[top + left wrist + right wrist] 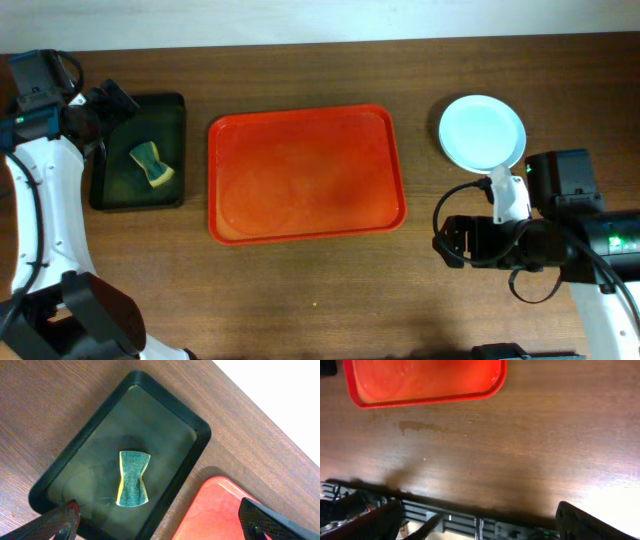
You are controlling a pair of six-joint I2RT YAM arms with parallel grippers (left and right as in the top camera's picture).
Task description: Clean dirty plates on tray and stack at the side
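The red tray [305,175] lies in the middle of the table with no plates on it. Its corner shows in the left wrist view [220,510] and its near edge in the right wrist view [425,380]. A pale blue plate [482,132] sits on the table to the right of the tray. I cannot tell whether other plates lie under it; the cream-white and pale green plates do not show. My left gripper [108,102] [160,527] is open and empty above the dark tub. My right gripper [448,240] [480,522] is open and empty, below the plate.
A dark green-black tub [137,195] [165,415] stands left of the tray, with a yellow-and-green sponge [152,165] [133,479] lying in it. A faint smear [420,426] marks the wood near the tray. The table's front edge shows in the right wrist view.
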